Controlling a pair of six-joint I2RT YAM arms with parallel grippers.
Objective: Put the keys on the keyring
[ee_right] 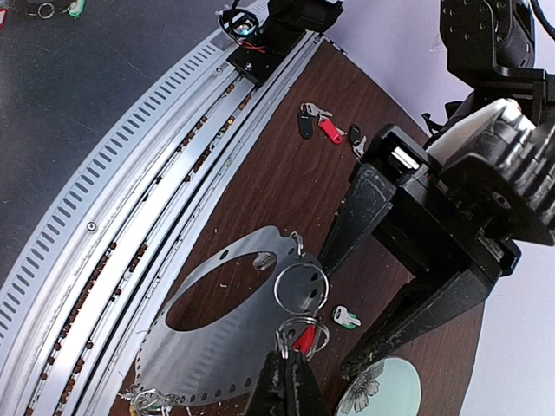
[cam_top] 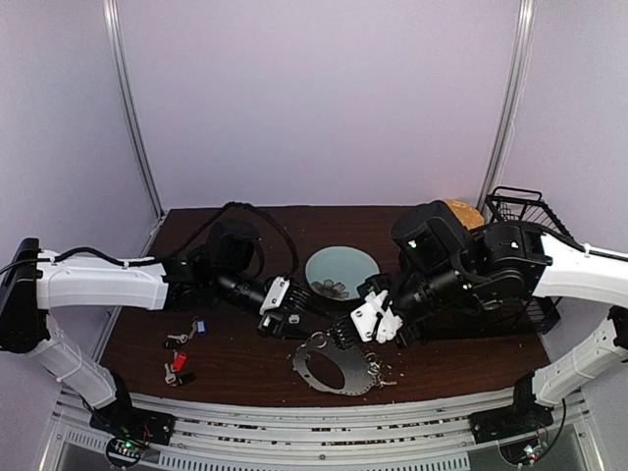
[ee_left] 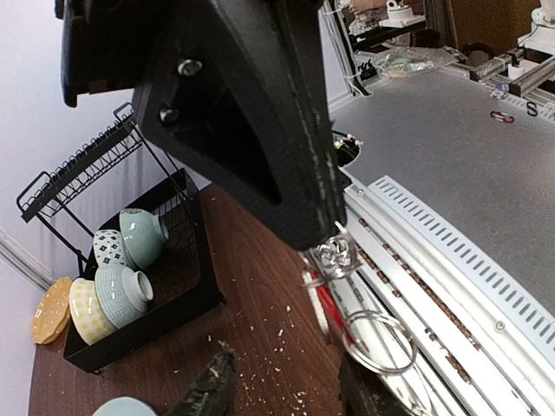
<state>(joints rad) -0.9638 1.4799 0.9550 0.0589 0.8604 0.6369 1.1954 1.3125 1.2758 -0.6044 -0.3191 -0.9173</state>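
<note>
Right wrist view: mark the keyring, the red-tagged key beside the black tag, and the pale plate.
keyring [ee_right: 227, 351], right wrist view, grey band below its opening.
red-tagged key [ee_right: 330, 130], right wrist view, middle of its red tag.
plate [ee_right: 406, 392], right wrist view, bare glaze beside the flower.

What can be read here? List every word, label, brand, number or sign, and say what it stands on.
No readable text anywhere.
Key tags: no lettering visible.
Plate: flower pattern only, no words.
Circuit board at the rail: markings too small to read.
S-shaped mark on the grey floor: cannot tell if a letter.
</note>
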